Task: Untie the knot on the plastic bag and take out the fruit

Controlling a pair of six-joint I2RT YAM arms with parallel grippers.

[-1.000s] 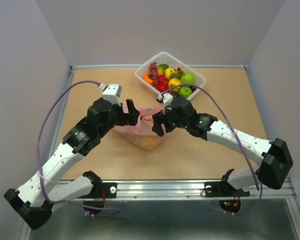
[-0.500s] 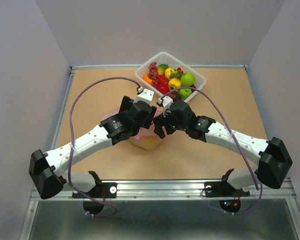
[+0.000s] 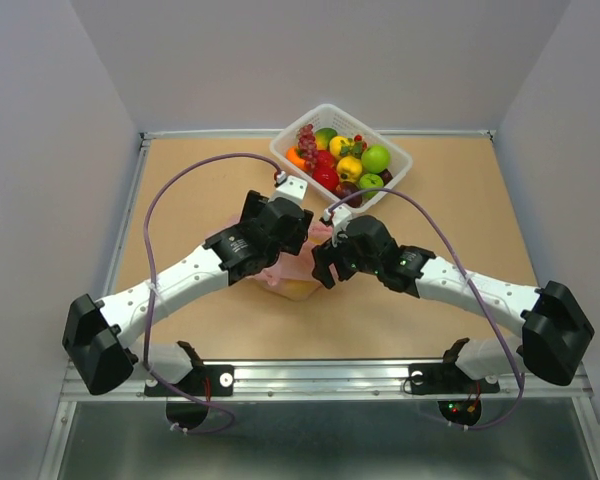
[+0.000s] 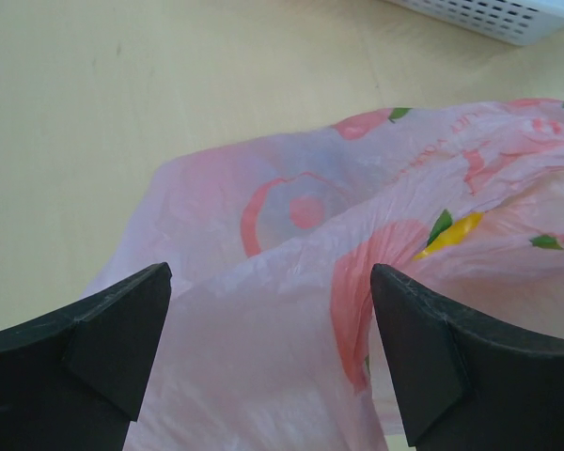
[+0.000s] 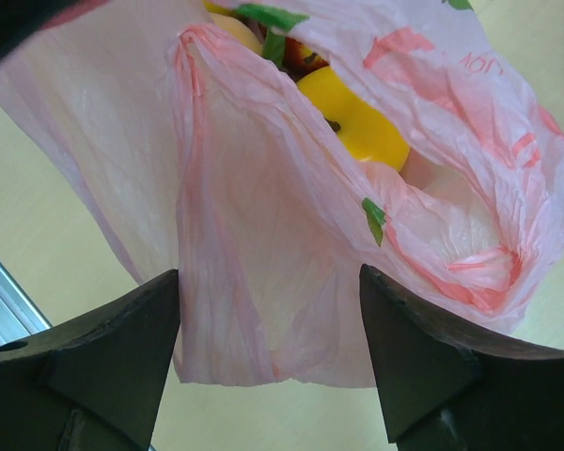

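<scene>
**Pink bag under two empty grippers: mouth gaping, fruit not yet out**

- **Left gripper** (image 4: 273,352): jaws spread wide with nothing pinched. Its fingers (image 4: 113,329) stand either side of the plastic bag (image 4: 291,216), poised over the film. Contact cannot be told.
- **Right gripper** (image 5: 268,352): jaws also spread and empty. A hanging fold of the bag falls in line with the gap between them. Whether it touches either finger cannot be told.
- **Plastic bag**: thin translucent pink film with red and green print. It lies on the table (image 3: 180,190) near the middle, between the two wrists and partly hidden under the left one.
- **Knot**: no tight tie can be made out in any view. The right wrist view shows a loose strip edge beside an open mouth. I judge the knot undone or largely slackened, but this is unconfirmed.
- **Fruit**: one yellow fruit (image 5: 352,122) shows bare in the opening, with something reddish beyond it. All of it lies inside the bag.
- **White slotted basket** (image 4: 489,13): stands apart, beyond the bag toward the far edge. It holds green apples (image 3: 376,157), a grape bunch (image 3: 306,140) and other fruit. Where these came from cannot be told.
- **Status**: untying is judged mostly done and removal has not begun. What is left is to hold the mouth open and lift out each fruit.
</scene>
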